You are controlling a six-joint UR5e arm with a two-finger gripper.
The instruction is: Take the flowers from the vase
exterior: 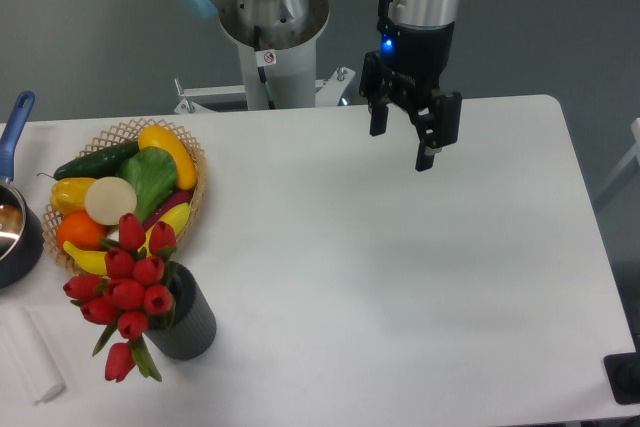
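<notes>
The flowers (125, 292), a bunch of red tulip buds with green stems and leaves, stand in the vase (190, 325) at the table's front left and lean out to the left of it. The vase is small, dark grey and ribbed. My gripper (402, 145) hangs above the back middle of the table, far to the right of the flowers. It is open, and nothing is between its two black fingers.
A wicker basket (190, 152) of fruit and vegetables sits just behind the vase. A dark pot (15, 237) with a blue handle is at the left edge. A white block (28, 357) lies at the front left corner. The arm's base (270, 37) stands behind the table.
</notes>
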